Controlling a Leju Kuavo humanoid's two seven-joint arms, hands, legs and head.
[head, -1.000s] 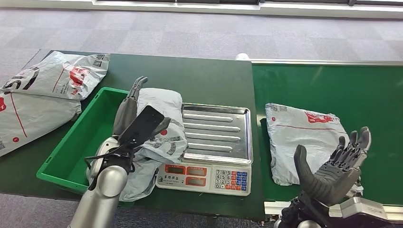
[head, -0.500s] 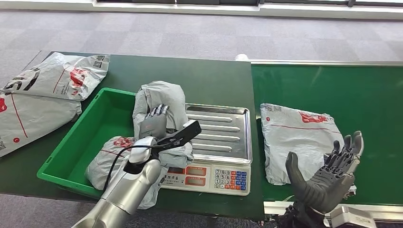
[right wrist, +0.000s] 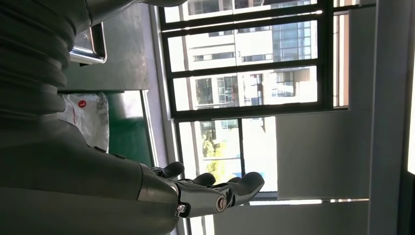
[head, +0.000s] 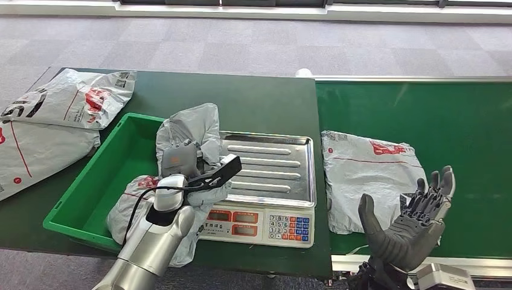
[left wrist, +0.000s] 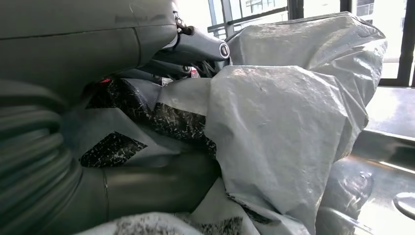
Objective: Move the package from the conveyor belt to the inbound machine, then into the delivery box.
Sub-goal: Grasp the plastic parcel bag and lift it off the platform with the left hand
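Five grey bags can be counted. One bag [head: 193, 142] is held by the left hand [head: 181, 163] and is crumpled up. It hangs over the line where the green box [head: 90, 193] meets the scale [head: 272, 175]. Its top part leans over the left edge of the metal tray [head: 275, 166], and another bag lies under it in the box and over the box's near rim. In the left wrist view the bag [left wrist: 288, 122] is seen squeezed between the thumb and the fingers [left wrist: 195, 46].

A third bag [head: 368, 175] lies flat on the belt [head: 422, 109], close to the belt's left edge and just beside the scale. Two more bags [head: 54, 121] are laid on top of each other at the far left corner of the table [head: 259, 103], apart from the box.

One scale, one box and one belt are seen. Open green room is left on the far part and the right part of the belt. Bare table is left behind the scale and the box.

The right hand [head: 407, 220] is held up over the near edge of the belt, with its fingers spread and nothing in it. It is near the flat bag's near right corner.
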